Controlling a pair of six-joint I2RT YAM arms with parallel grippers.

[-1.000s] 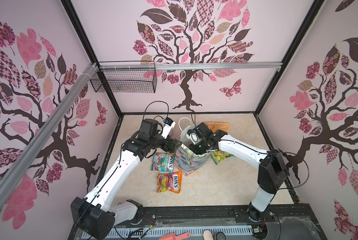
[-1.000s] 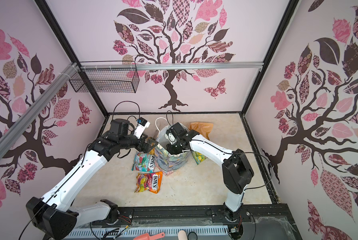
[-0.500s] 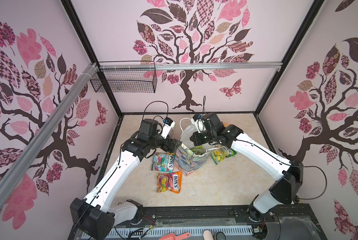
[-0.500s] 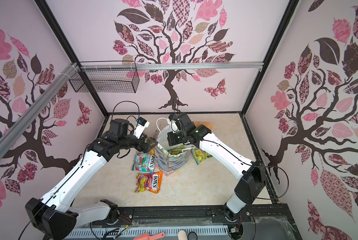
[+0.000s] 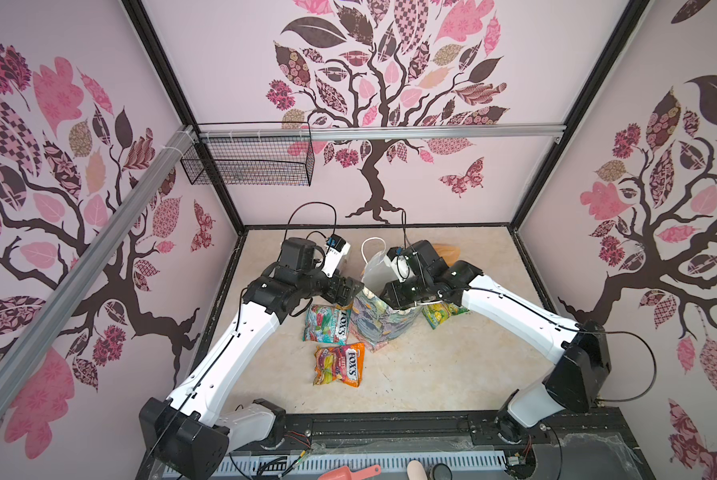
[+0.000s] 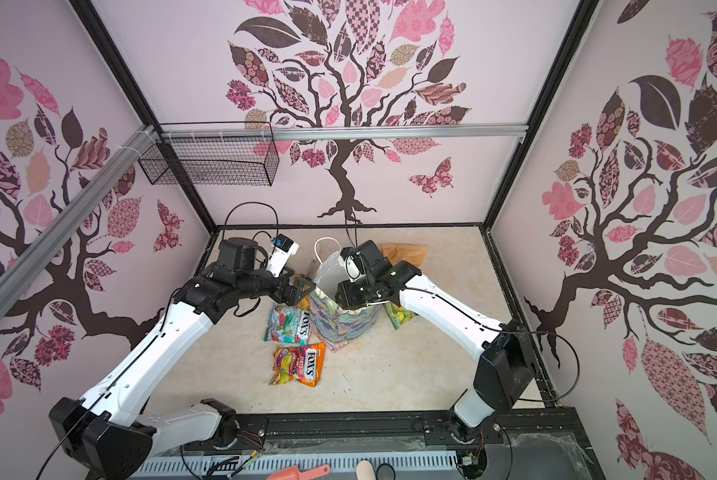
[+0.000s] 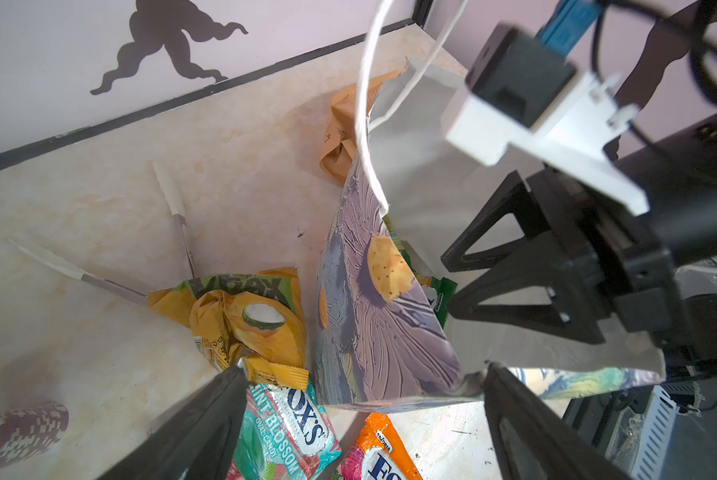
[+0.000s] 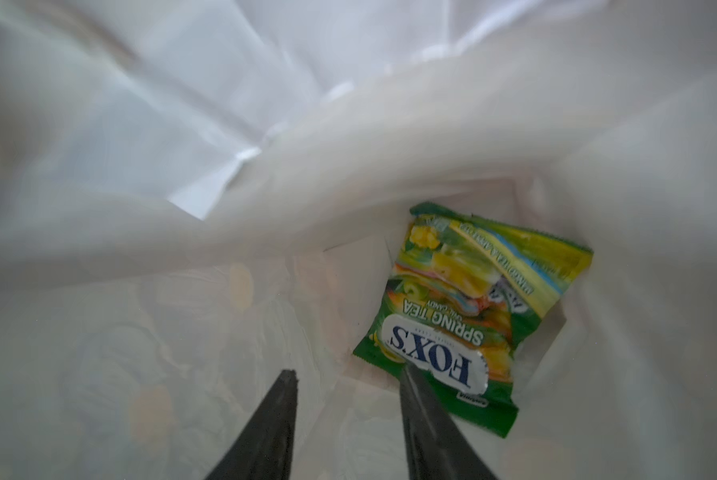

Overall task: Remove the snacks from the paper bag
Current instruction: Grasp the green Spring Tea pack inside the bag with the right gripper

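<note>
Paper bag (image 5: 379, 320) is stood upright with its mouth open for access. A rim corner is bracketed by left gripper (image 7: 365, 368), jaws wide, nothing clamped. Right gripper (image 8: 347, 372) is positioned inside, jaws part-spread and empty, aimed at green pouch (image 8: 464, 316) on the bag floor.

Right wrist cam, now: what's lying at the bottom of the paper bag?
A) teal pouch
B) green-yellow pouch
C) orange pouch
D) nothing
B: the right wrist view looks down into the paper bag, and a green-yellow pouch marked FOX'S Spring Tea lies on its white floor.
</note>
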